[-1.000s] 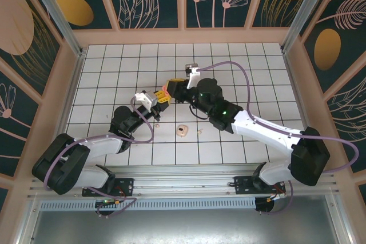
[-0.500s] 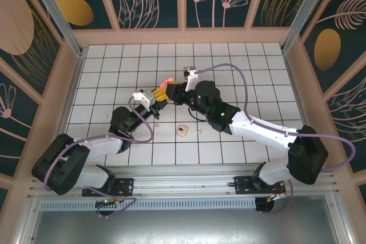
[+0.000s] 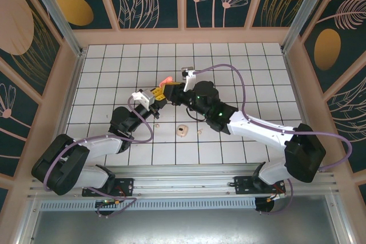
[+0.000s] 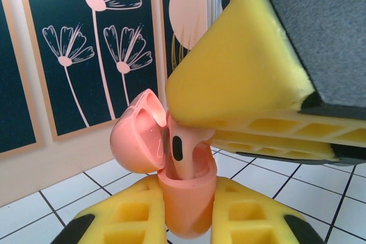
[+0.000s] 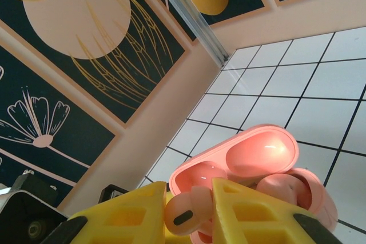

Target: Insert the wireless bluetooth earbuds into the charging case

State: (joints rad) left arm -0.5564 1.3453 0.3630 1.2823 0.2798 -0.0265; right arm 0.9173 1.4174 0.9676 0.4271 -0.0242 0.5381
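Earbud [image 4: 178, 150], pinched by your right gripper [image 3: 173, 91], sits in the open case [image 4: 186, 204] your left gripper [image 3: 156, 95] clamps, mid-frame.

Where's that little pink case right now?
In the left wrist view, the pink case sits lid-open between the left gripper's yellow fingers, with the right gripper holding an earbud in its mouth.

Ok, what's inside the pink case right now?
A pink earbud stands partly in the open case, pinched by the right gripper. Beside it sits a rounded pink shape, possibly a second bud. The wells' bottoms are hidden by the case wall.
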